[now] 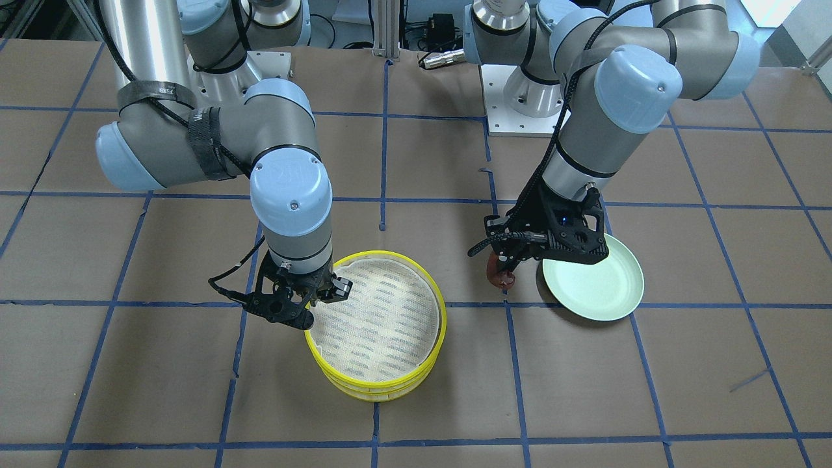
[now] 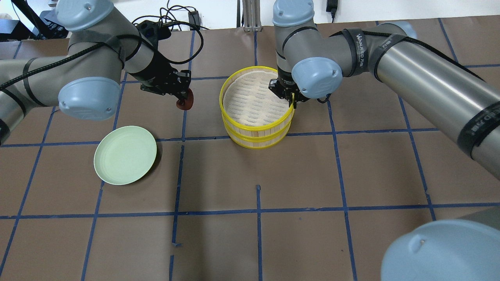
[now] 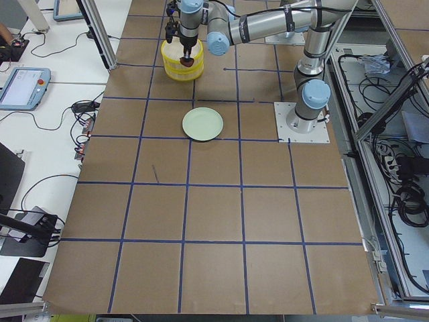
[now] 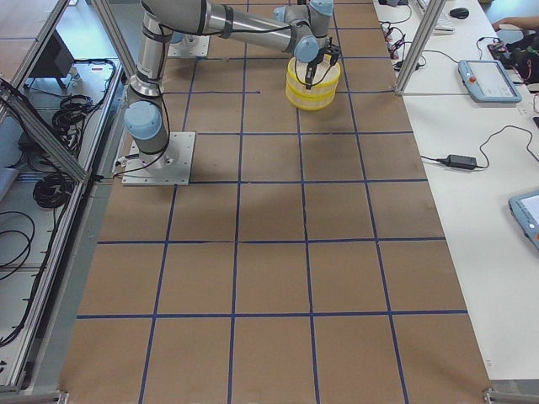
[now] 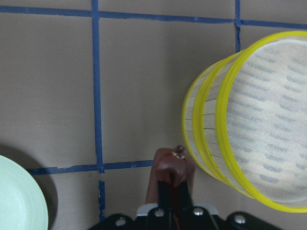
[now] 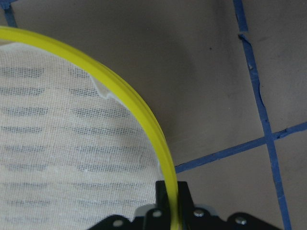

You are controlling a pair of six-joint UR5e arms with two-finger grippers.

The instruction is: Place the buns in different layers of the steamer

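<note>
The steamer [image 2: 258,140] is two stacked yellow-rimmed trays with whitish mesh floors. The upper layer [image 1: 390,255] shows an empty mesh. My right gripper [image 2: 291,100] is shut on that tray's rim; the right wrist view shows the fingers [image 6: 165,194] pinching the yellow rim [image 6: 120,86]. My left gripper [image 2: 183,97] is shut on the dark reddish-brown bun [image 2: 184,103] and holds it above the table between plate and steamer. The bun also shows in the front view [image 1: 502,278] and the left wrist view [image 5: 170,167]. The white bun is hidden or out of view.
A pale green plate [image 2: 125,155] lies empty on the table to the robot's left of the steamer; it also shows in the front view [image 1: 595,278]. The brown table carries a grid of blue tape lines [image 2: 258,210].
</note>
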